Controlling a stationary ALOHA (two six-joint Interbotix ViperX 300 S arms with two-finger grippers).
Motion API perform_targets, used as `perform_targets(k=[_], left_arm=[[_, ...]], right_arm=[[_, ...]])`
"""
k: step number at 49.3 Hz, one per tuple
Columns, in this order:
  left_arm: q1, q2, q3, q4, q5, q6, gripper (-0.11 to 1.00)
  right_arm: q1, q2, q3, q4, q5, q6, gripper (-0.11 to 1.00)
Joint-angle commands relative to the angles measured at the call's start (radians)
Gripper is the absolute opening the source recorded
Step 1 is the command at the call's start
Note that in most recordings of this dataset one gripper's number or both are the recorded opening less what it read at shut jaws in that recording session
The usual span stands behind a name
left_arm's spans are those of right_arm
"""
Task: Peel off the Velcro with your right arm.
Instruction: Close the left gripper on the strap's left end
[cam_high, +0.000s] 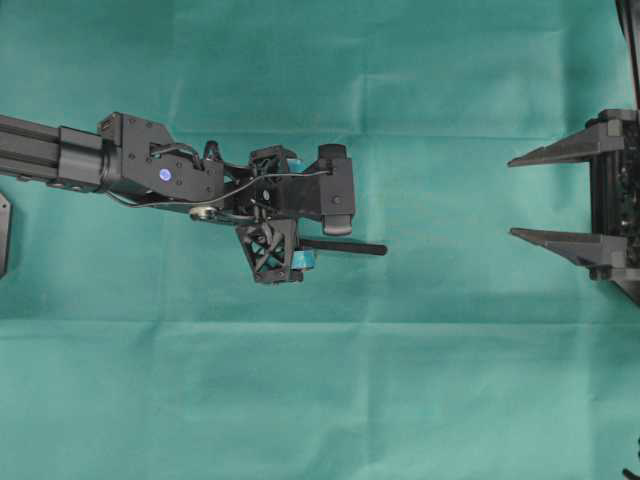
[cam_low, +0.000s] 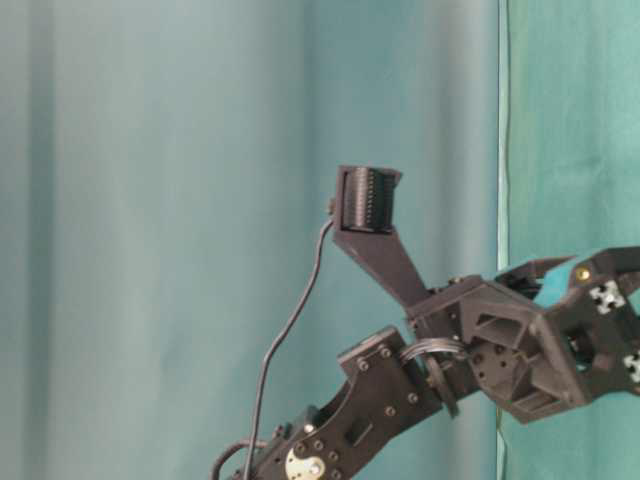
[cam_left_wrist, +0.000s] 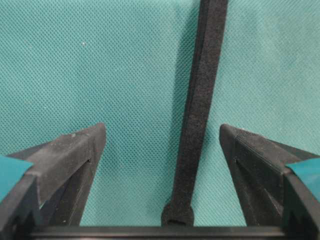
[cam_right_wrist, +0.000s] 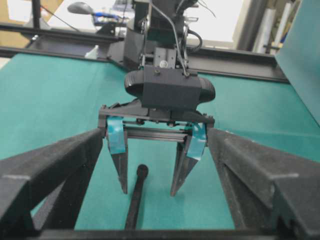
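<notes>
The Velcro (cam_left_wrist: 197, 115) lies flat on the green cloth (cam_high: 300, 400) between the two spread fingers of the left gripper (cam_high: 288, 215), closer to one finger than the other, with its small rounded end tucked back toward the base of those fingers and its length running out past their tips. Neither taped finger touches it in the left wrist view, so the left gripper stands open and empty above the strip. The right gripper (cam_high: 525, 196) is well apart at the far side of the cloth, its plain pointed fingers spread wide and holding nothing, tips aimed at the strip's free end. The step in hand looks like the setup: the left arm settling over the strip to pin or clamp it, with the peel itself not yet begun. The next move probably calls for the left fingers to close on the rounded end, and for the right arm to come in along the strip's line and pinch the free end between its fingertips. Whether the strip is one layer or two pressed together is hard to make out. The table-level view shows only the left arm's wrist, never the strip.
</notes>
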Motion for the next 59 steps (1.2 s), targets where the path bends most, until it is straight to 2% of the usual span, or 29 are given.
perform_targets(k=[1,30,33,41,45,59], left_arm=[[0.003,-0.011,-0.025,0.002,-0.005,0.0,0.96],[-0.011,-0.005,-0.023,0.002,-0.005,-0.005,0.87],[-0.014,-0.005,-0.025,0.0,-0.005,-0.005,0.76],[-0.018,-0.006,-0.026,0.0,-0.003,-0.003,0.29],[-0.018,-0.009,-0.025,0.0,0.002,-0.003,0.11],[-0.02,-0.035,-0.018,0.002,0.008,-0.003,0.1]], right_arm=[[0.0,0.006,-0.011,-0.002,-0.012,0.002,0.81],[0.0,0.008,-0.011,-0.002,-0.017,0.002,0.81],[0.0,0.008,-0.011,-0.002,-0.017,0.002,0.81],[-0.002,0.008,-0.011,-0.002,-0.017,0.002,0.81],[0.0,0.008,-0.011,-0.002,-0.017,0.002,0.81],[0.0,0.008,-0.008,-0.002,-0.017,0.002,0.81]])
